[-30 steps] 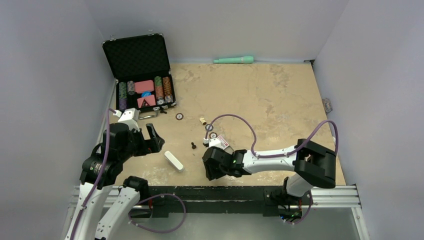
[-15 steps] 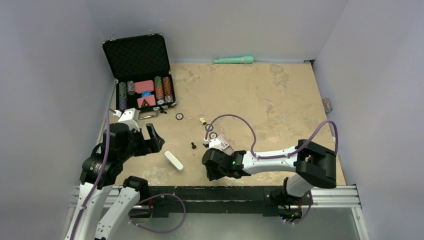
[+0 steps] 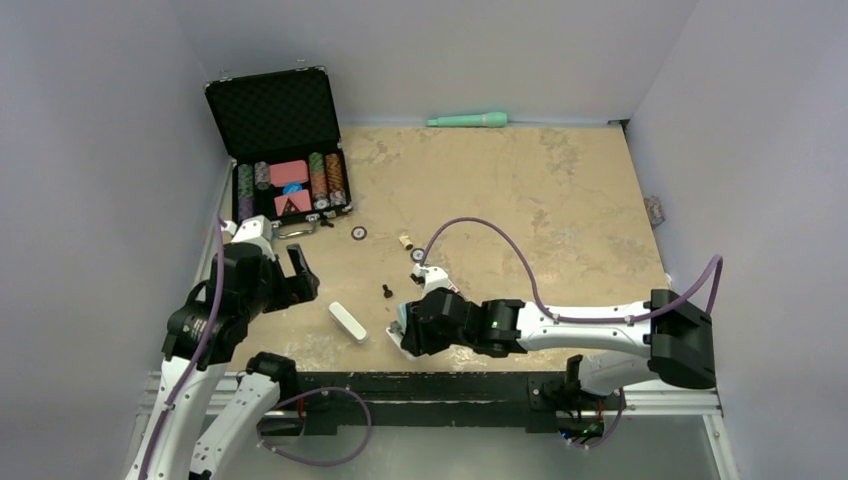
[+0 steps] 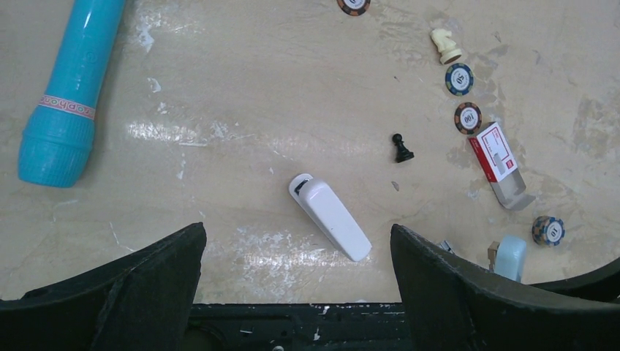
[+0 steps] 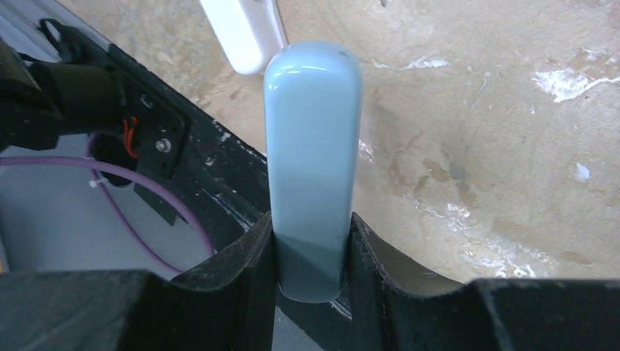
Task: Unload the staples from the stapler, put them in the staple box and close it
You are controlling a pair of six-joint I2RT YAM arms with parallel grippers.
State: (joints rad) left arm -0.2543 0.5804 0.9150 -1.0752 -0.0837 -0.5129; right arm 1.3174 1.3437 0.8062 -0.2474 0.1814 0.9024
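Finds the right gripper (image 5: 311,235) pinching the pale blue stapler (image 5: 313,146) across its rear end, both fingers pressed flat to its sides, the rounded nose sticking out ahead. Places the stapler at 6 o'clock over the table (image 3: 560,200), close to the near edge, nose aimed to the left. Finds it lifted clear, not resting on the surface. Finds the left gripper (image 4: 296,238) at 8 o'clock, jaws spread wide, holding nothing, well apart from the stapler and looking down on a white piece (image 4: 329,217) lying flat at 7 o'clock. Notes an open red-and-white staple box (image 4: 498,157) just past the right gripper, toward 12 o'clock. Judges the step in hand to be securing the stapler: grip made, unloading not yet begun. Sees no staple strip out on the table; takes a small glint beside the stapler in the left wrist view as too small to identify. Judges the next move to call for a second contact: bringing the spread left jaws across toward 6 o'clock, catching the stapler's top or tray while the right grip holds firm, and opening it without twisting the body out of the pinch.
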